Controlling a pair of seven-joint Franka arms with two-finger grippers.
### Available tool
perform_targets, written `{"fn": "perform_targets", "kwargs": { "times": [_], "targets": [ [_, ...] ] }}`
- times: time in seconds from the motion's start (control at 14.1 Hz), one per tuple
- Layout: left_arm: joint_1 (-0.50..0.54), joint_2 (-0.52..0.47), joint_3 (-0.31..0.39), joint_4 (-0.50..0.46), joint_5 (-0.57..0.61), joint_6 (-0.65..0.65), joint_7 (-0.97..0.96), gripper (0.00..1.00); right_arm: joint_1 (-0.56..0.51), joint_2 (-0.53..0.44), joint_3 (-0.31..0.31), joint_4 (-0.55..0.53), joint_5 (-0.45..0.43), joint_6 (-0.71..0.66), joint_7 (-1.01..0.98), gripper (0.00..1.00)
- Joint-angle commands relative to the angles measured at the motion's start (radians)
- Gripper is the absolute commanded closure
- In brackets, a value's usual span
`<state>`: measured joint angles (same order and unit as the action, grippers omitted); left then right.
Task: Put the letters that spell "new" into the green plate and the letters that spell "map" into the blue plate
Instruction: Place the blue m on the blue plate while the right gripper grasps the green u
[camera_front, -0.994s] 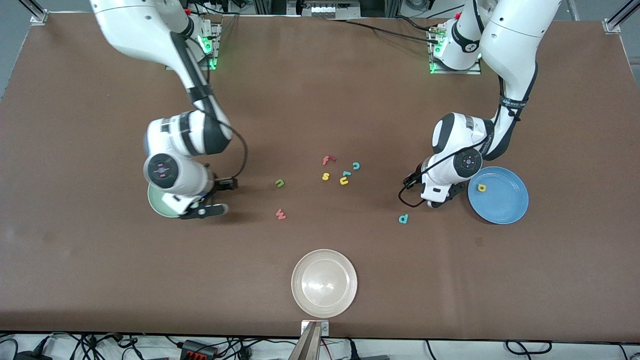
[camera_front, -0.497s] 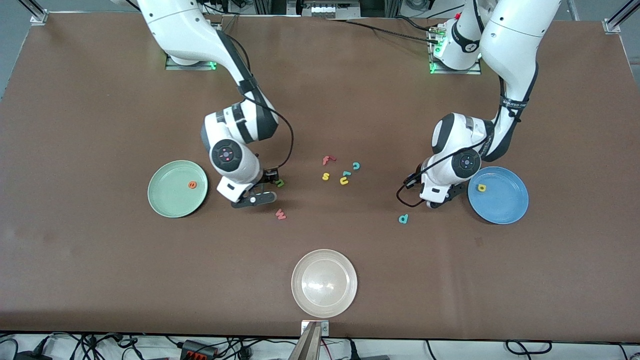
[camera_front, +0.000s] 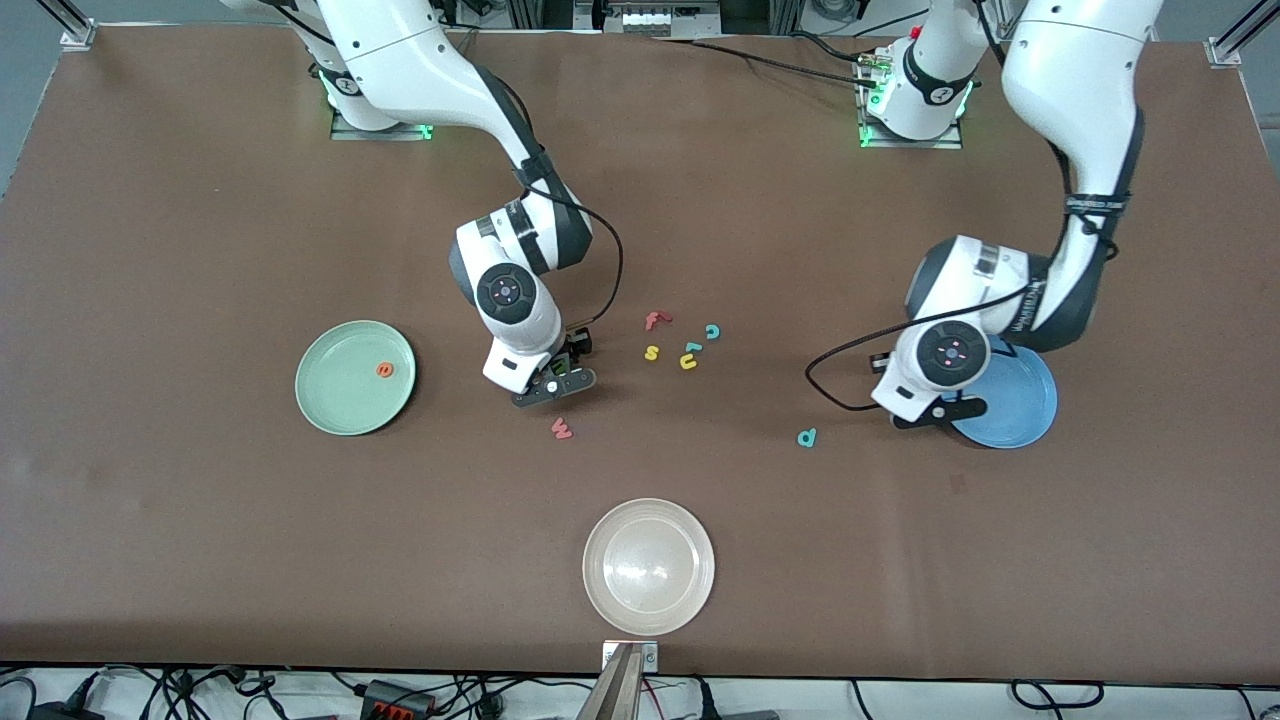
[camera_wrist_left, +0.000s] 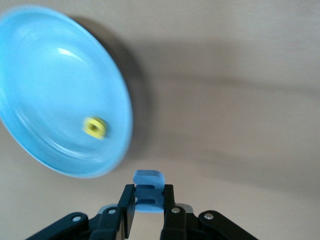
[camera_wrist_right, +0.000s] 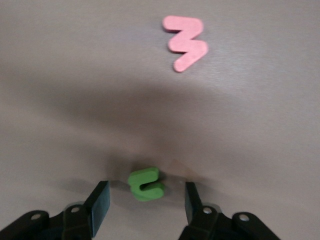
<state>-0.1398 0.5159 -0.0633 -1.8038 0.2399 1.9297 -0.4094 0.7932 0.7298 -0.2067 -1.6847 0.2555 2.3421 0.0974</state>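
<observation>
My left gripper (camera_wrist_left: 148, 205) is shut on the blue m (camera_wrist_left: 148, 186) and holds it over the table just beside the blue plate's (camera_wrist_left: 45, 75) rim. The yellow a (camera_wrist_left: 95, 127) lies in that plate. In the front view this left gripper (camera_front: 945, 410) is at the blue plate's (camera_front: 1025, 410) edge toward the right arm's end. The teal p (camera_front: 806, 437) lies on the table nearby. My right gripper (camera_wrist_right: 145, 205) is open, low over the green n (camera_wrist_right: 145, 184), one finger on each side. The red w (camera_wrist_right: 186, 42) lies close by. The orange e (camera_front: 384, 370) sits in the green plate (camera_front: 340, 405).
Mid-table lie a red f (camera_front: 655, 320), a yellow s (camera_front: 651, 352), a teal c (camera_front: 712, 331) and a yellow u (camera_front: 688, 362). A whitish-beige plate (camera_front: 648, 566) stands near the table's front edge.
My right arm swung from over the green plate to the green n and came down around it. My left gripper moved with the blue m toward the blue plate.
</observation>
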Motion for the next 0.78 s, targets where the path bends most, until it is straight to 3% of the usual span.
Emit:
{"fn": "perform_targets", "kwargs": {
  "times": [0.0, 0.21, 0.43, 0.5, 0.57, 0.64, 0.71],
  "targets": [
    [0.115, -0.005, -0.004, 0.001, 0.026, 0.006, 0.272, 0.92, 0.017, 0.020, 0.000, 0.016, 0.013, 0.026, -0.038, 0.34],
    [0.224, 0.010, -0.006, -0.019, 0.030, 0.081, 0.504, 0.92, 0.017, 0.034, 0.000, 0.016, -0.011, 0.055, -0.039, 0.38],
    [0.299, 0.061, -0.007, -0.026, 0.030, 0.136, 0.560, 0.90, 0.017, 0.040, 0.000, 0.016, -0.015, 0.071, -0.039, 0.38],
    [0.301, 0.062, -0.006, -0.038, 0.030, 0.159, 0.564, 0.78, 0.017, 0.040, -0.002, 0.016, -0.015, 0.071, -0.039, 0.38],
    [0.301, 0.061, -0.007, -0.038, 0.029, 0.160, 0.563, 0.56, 0.017, 0.040, -0.002, 0.016, -0.016, 0.071, -0.039, 0.38],
    [0.299, 0.059, -0.013, -0.034, 0.029, 0.155, 0.563, 0.01, 0.017, 0.040, -0.003, 0.016, -0.018, 0.071, -0.039, 0.40],
    [0.301, 0.055, -0.016, -0.028, 0.027, 0.152, 0.563, 0.00, 0.017, 0.039, -0.003, 0.016, -0.018, 0.071, -0.039, 0.42]
  ]
}}
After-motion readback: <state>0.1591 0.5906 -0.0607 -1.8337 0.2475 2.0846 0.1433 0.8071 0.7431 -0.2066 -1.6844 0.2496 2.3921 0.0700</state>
